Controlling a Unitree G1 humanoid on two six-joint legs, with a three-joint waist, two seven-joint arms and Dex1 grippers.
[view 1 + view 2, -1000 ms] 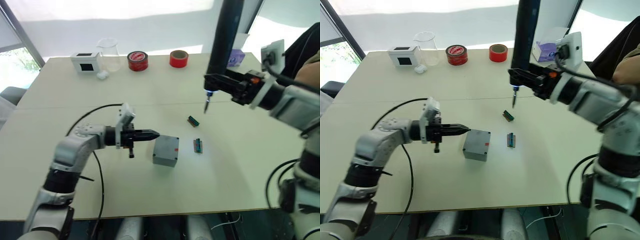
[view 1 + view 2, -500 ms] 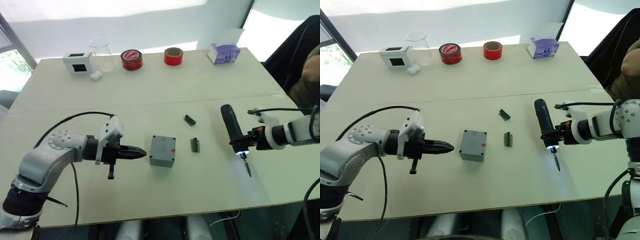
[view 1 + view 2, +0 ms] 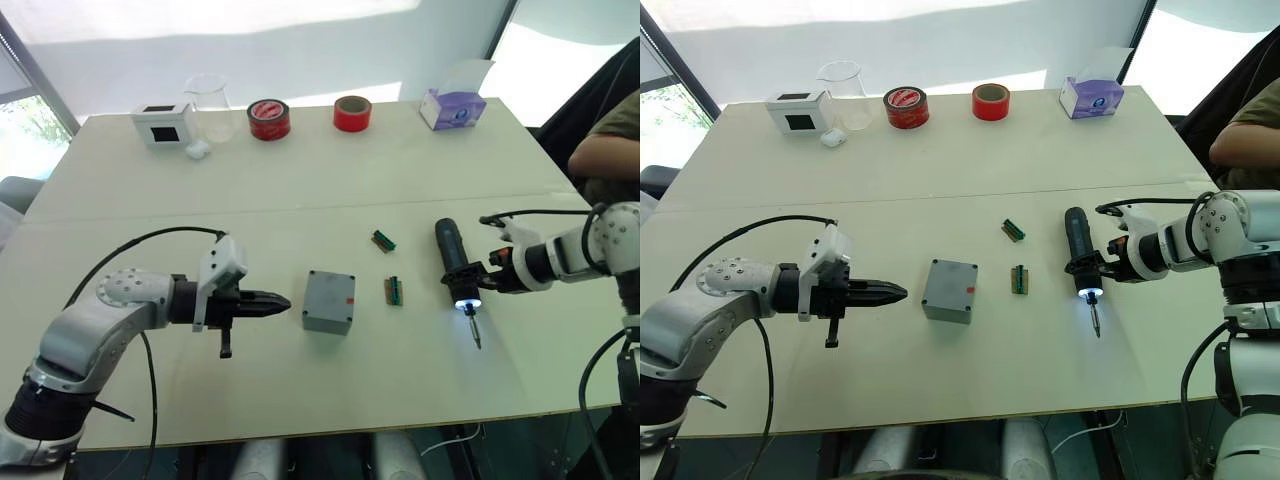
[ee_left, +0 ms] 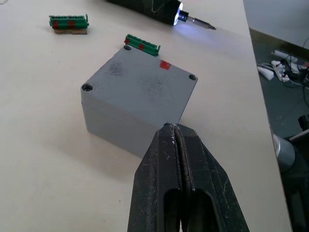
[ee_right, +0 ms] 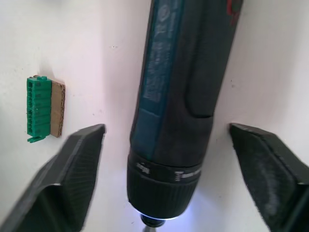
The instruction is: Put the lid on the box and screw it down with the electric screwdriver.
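The grey box (image 3: pixel 330 300) with a tiny red mark stands mid-table, and the lid (image 4: pixel 140 79) with its corner screw holes lies flush on top of it. Just left of the box is my left gripper (image 3: pixel 282 303), shut and empty; its tip points at the box's side across a small gap. The black electric screwdriver (image 3: pixel 454 262) lies on the table right of the box, with its tip light on and its bit toward the front edge. My right gripper (image 5: pixel 166 129) is open, and its fingers (image 5: pixel 72 183) stand wide on either side of the tool's body without touching it.
Two green terminal blocks (image 3: pixel 383 240) (image 3: pixel 394 290) lie between box and screwdriver. Along the far edge stand a white box with a black screen (image 3: pixel 162 123), a beaker (image 3: pixel 206 108), two red tape rolls (image 3: pixel 268 119) (image 3: pixel 352 113) and a purple tissue box (image 3: pixel 452 105). A person's arm (image 3: pixel 605 150) is at the right.
My right arm brought the screwdriver down from upright above the table to lying flat right of the box, then opened around it. The left gripper stayed shut and drew back slightly. The camera shifted.
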